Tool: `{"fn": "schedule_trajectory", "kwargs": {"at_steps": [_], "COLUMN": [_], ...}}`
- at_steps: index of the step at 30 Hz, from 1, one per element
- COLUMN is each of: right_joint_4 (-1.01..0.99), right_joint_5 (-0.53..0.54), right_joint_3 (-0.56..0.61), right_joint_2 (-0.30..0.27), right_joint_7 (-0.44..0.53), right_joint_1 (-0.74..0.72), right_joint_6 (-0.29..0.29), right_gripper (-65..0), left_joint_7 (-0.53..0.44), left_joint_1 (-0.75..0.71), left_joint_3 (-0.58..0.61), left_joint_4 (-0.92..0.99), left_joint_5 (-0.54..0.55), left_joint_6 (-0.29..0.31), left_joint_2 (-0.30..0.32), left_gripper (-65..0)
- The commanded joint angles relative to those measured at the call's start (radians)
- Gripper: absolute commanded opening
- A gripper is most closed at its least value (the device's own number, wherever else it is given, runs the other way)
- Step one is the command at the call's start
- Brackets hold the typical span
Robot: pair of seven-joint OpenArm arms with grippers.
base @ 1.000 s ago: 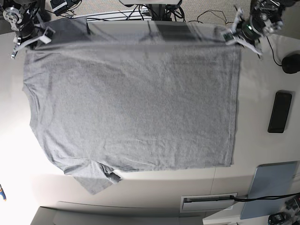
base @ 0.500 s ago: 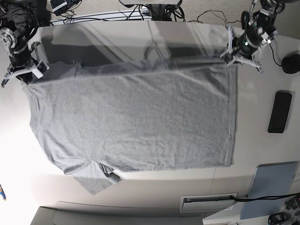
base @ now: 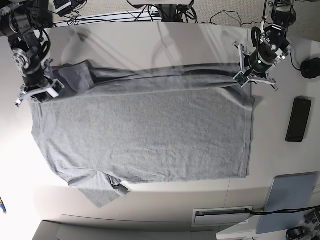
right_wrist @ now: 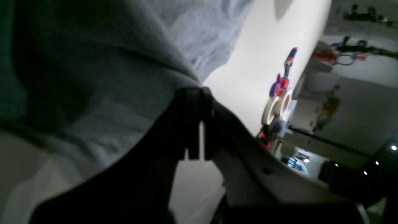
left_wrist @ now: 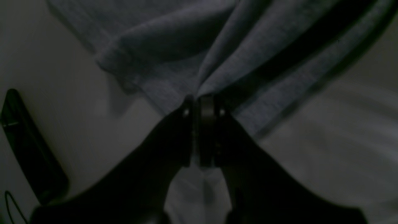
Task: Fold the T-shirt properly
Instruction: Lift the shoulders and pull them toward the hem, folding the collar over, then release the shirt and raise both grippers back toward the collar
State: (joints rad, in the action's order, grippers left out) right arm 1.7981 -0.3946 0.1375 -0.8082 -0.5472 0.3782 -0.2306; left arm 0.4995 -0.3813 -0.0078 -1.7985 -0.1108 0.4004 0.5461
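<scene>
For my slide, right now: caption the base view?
Both pincers, left and right, lower the grey T-shirt by its far edge.

Robotics lab: white worktable (base: 150,40), cable tangle (base: 150,12) at twelve o'clock, tape rolls (right_wrist: 277,107), cluttered shelving.

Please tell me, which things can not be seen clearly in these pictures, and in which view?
- T-shirt, base view: no lettering shows; the underside is hidden.
- Left gripper, left wrist view: dim picture; the held part of the cloth is unclear.
- Right gripper, right wrist view: the cloth hides the fingertips.
- Black object, left wrist view: too dark to identify.
- Pale-blue pad, base view: cut off by the picture's edge.
</scene>
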Motion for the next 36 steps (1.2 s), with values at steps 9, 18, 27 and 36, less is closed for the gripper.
{"fn": "schedule_trajectory", "kwargs": {"at_steps": [9, 18, 27, 36], "right_joint_4": [0.005, -0.004, -0.029, -0.029], "right_joint_5": [-0.016, -0.014, 0.0, 0.101], "right_joint_3": [0.04, 0.039, 0.039, 0.039], "right_joint_2": [-0.02, -0.02, -0.02, -0.02], "right_joint_7": [-0.007, -0.023, -0.024, -0.04], "right_joint_1": [-0.104, -0.104, -0.112, -0.18], "right_joint_6": [0.026, 0.027, 0.033, 0.034], "right_gripper": [-65.0, -65.0, -65.0, -37.0], "left_joint_7": [-0.003, 0.014, 0.016, 0.018], "left_joint_1": [0.062, 0.134, 0.141, 0.143], "left_joint_3": [-0.008, -0.008, -0.008, -0.008], "left_joint_4": [-0.013, -0.013, -0.013, -0.013], "left_joint_5": [0.0, -0.021, 0.023, 0.037], "left_joint_6": [-0.008, -0.01, 0.025, -0.073], "left_joint_2": [0.014, 0.014, 0.014, 0.014], "left_gripper": [-65.0, -65.0, -65.0, -33.4]}}
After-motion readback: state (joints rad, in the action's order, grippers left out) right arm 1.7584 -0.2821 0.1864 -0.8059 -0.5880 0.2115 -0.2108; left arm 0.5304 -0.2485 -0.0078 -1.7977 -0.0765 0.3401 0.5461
